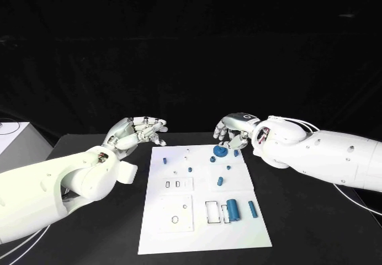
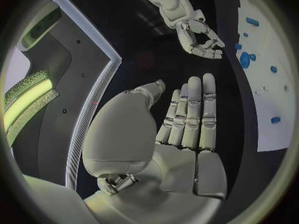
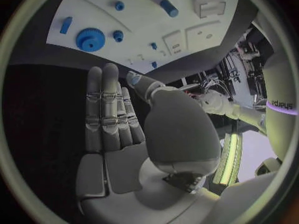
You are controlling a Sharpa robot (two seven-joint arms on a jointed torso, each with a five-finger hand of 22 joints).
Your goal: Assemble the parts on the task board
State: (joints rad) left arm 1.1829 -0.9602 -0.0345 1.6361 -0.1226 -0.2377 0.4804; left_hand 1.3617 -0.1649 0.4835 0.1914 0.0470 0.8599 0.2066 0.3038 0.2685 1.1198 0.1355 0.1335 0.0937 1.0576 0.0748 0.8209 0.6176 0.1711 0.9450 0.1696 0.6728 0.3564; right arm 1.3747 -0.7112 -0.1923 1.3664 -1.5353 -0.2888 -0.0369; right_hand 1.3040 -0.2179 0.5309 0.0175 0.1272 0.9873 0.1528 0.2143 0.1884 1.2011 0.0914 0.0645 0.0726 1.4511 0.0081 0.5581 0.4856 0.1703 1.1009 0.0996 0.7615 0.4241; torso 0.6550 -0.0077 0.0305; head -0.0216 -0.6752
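Silver left hand (image 1: 142, 131) hovers over the black table (image 1: 318, 215) just off the far left corner of the white rectangular task board (image 1: 203, 243). In the left wrist view its fingers (image 2: 193, 112) are stretched out side by side with nothing between them and the thumb: released, holding nothing. Silver right hand (image 1: 233, 132) hangs above the board's far right corner. In the right wrist view its fingers (image 3: 106, 109) are likewise extended and bare, so it too is released and touches no part.

Nearest the right hand, on the board's far end, lies a blue gear-shaped disc (image 1: 219, 149), with a small blue stud (image 1: 213, 159) beside it. A short blue peg (image 1: 165, 161) stands near the board's left edge. At the board's near end a thick blue cylinder (image 1: 232, 210) lies beside a rectangular recess (image 1: 212, 212), and a slim blue pin (image 1: 252, 209) lies just beyond it toward the board's right edge.
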